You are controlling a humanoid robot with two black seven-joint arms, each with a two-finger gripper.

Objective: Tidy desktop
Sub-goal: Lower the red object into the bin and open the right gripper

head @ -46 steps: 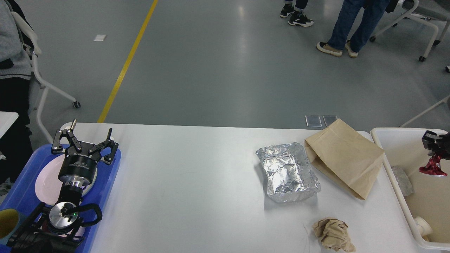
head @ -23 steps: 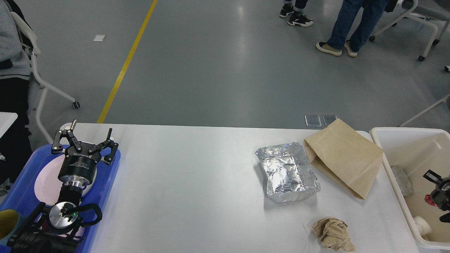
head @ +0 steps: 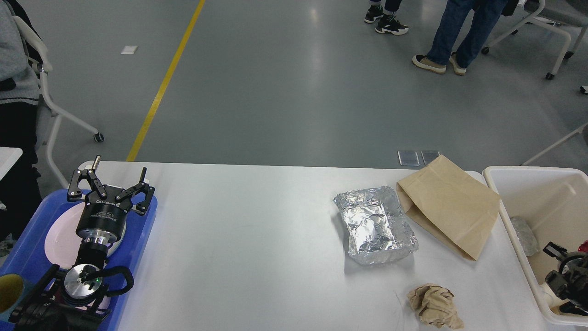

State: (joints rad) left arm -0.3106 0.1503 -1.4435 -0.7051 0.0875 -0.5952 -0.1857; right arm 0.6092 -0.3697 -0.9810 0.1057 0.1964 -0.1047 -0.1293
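Note:
The white desktop (head: 257, 239) carries a crumpled foil tray (head: 374, 225), a brown paper bag (head: 448, 209) lying flat beside it, and a crumpled brown paper ball (head: 434, 305) near the front edge. My left gripper (head: 110, 178) stands open over the white plate (head: 57, 236) in the blue tray (head: 25, 250), holding nothing. My right gripper (head: 562, 273) is low inside the cream-white bin (head: 528, 174) at the far right. It looks dark and is cut off by the frame edge, with a bit of red (head: 582, 247) beside it.
A crumpled clear wrapper (head: 523, 234) lies in the bin. A cup with a yellow inside (head: 8, 292) stands at the tray's front left. People and wheeled chairs stand on the grey floor beyond the table's far edge.
My right gripper has sunk from the bin's rim height down into the bin, taking the red thing along. The left arm has stayed still.

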